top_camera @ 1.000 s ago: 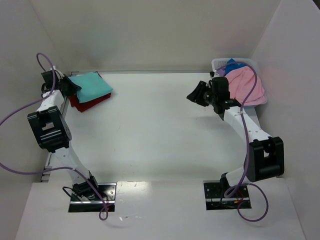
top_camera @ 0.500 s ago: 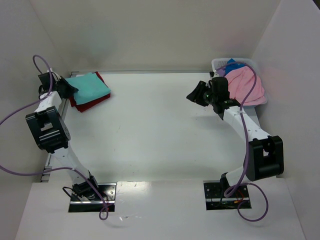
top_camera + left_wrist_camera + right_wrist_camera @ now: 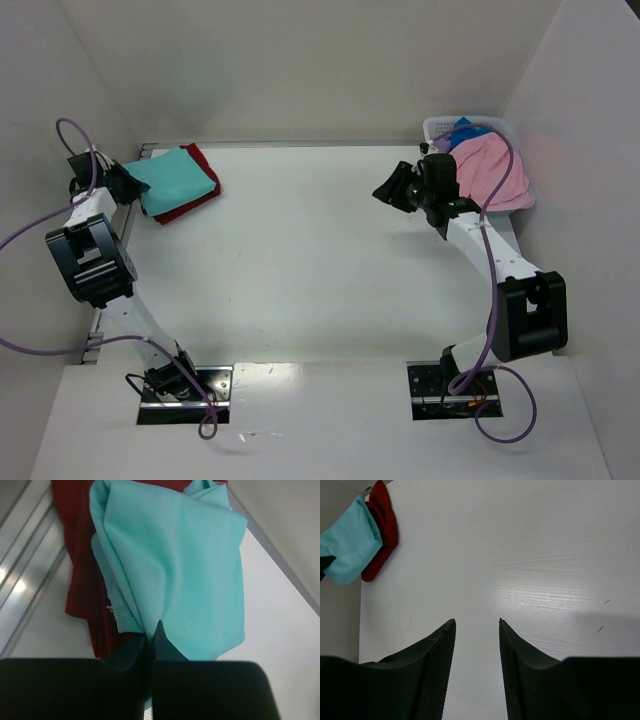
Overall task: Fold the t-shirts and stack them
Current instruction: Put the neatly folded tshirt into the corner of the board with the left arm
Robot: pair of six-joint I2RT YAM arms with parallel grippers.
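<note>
Dragged toward 9 o'clock, the teal t-shirt (image 3: 176,178) is pinched by the left gripper (image 3: 150,632), apparently for squaring on the dark red t-shirt (image 3: 76,580); the right gripper (image 3: 476,623) is held spread.

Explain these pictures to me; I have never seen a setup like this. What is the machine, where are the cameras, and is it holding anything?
Two robot arms are bolted at the near edge of a white table. One picture looks down from above and behind them. The other two come from a camera on each wrist, so the dark shapes at the bottom belong to that arm. At the far left, a teal shirt lies on a red shirt. The left end effector is shut on the teal shirt's edge. The right end effector is open and empty above bare table. At the far right, a white basket holds a pink shirt.
</note>
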